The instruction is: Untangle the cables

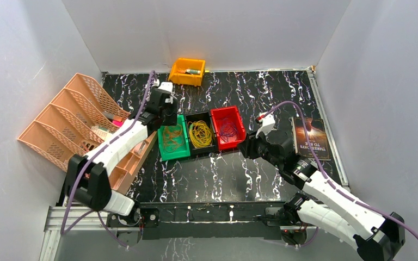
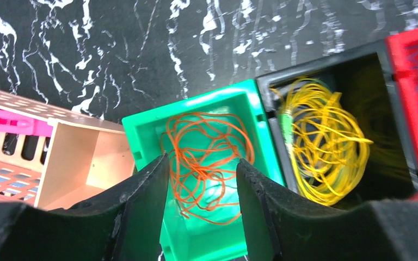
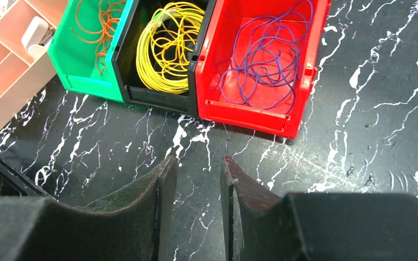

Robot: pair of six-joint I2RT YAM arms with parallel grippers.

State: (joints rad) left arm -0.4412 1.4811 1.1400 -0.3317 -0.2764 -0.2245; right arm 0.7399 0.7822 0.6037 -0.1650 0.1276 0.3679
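Observation:
Three small bins stand side by side mid-table. The green bin (image 1: 173,142) holds the orange cable (image 2: 207,160), the black bin (image 1: 200,135) the yellow cable (image 2: 326,147), and the red bin (image 1: 227,128) the purple cable (image 3: 266,57). My left gripper (image 2: 202,166) hovers over the green bin's far end, open, with the orange loops lying loose below the gap. My right gripper (image 3: 198,163) stands open over bare table just in front of the red bin, nothing between its fingers.
A peach mesh file rack (image 1: 68,122) fills the left side, close beside the left arm and the green bin. An orange bin (image 1: 187,71) sits at the back edge. A dark book (image 1: 311,138) lies right of the right gripper.

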